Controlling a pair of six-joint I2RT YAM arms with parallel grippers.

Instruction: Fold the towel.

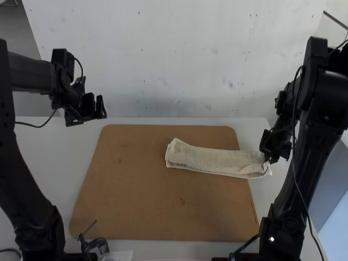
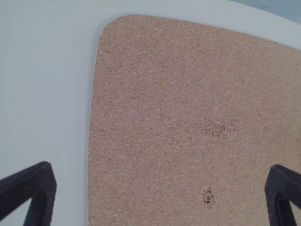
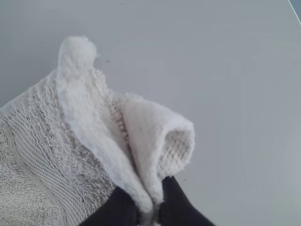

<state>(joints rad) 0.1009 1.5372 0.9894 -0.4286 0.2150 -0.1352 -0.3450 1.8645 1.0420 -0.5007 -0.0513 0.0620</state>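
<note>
Read from the high view: full run of the towel (image 1: 215, 160), folded into a long, narrow strip, extending leftward from the right gripper (image 1: 266, 156) across the brown board (image 1: 136, 185), with the held end past the board's edge and over the white table (image 1: 253, 136). Read from the right wrist view: finer detail at the held end, with one raised ridge of cloth and, beside it, a rolled fold open like a small loop, both drawn in between the fingertips. Read from the left wrist view: rough, pitted patch and small dark knot in the board's surface, ahead of and between the spread fingers of the left gripper (image 1: 93, 104).

Hard to make out: count of layers in the strip. Partly covered by cloth: tips of the right gripper. Cut off in the right wrist view: remainder of the towel, beyond the gathered end. Dark against dark in the high view: joints near both wrists.

Left arm (image 1: 27, 185): raised, with gripper well apart from the towel; fingers wide apart, nothing between. Right arm (image 1: 312, 152): elbow high, wrist brought down to the towel's end; fingers closed on pinched cloth there.
</note>
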